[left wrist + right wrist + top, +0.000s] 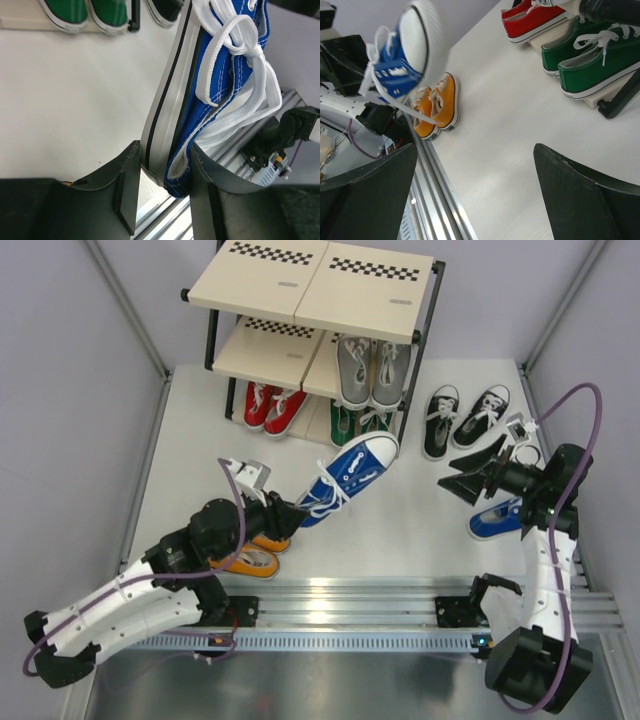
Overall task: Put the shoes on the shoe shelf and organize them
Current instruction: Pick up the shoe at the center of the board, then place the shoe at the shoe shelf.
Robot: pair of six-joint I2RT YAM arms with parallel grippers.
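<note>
My left gripper (290,510) (162,165) is shut on the heel of a blue shoe (350,475) (235,90). It holds the shoe off the table, toe pointing toward the shoe shelf (310,285), white laces dangling. The right wrist view catches that shoe (415,45) from the front. A second blue shoe (495,520) lies on the table under my right arm. My right gripper (470,475) (475,150) stands open and empty above bare table. Grey shoes (370,370) sit on the middle tier. Red shoes (270,405) (535,20) and green shoes (350,420) (585,60) sit on the bottom tier.
An orange pair (255,555) (437,105) rests by my left arm near the front rail (350,605). A black pair (460,418) lies on the table right of the shelf. Grey walls close in both sides.
</note>
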